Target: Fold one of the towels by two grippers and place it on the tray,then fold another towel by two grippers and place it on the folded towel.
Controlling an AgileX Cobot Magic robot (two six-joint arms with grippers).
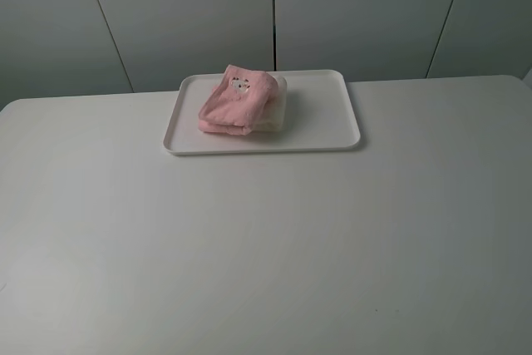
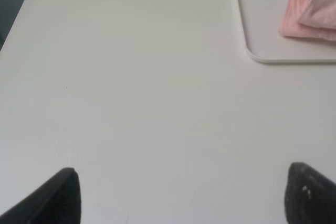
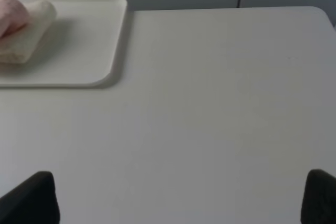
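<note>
The cream off-white terry towel (image 1: 277,112) lies mostly hidden under the folded pink terry towel (image 1: 237,99) on the flat white plastic tray (image 1: 332,122). The left claw (image 2: 181,195) and right claw (image 3: 181,198) show only dark fingertips, cut off by the wrist pictures' edges.

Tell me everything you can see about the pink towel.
The pink towel is soft terry cloth, folded into a thick, slightly rumpled bundle, with a small white cartoon-face patch on top. It lies on the folded cream towel, skewed across it, inside the white tray, toward its left half. Nothing else touches it.
</note>
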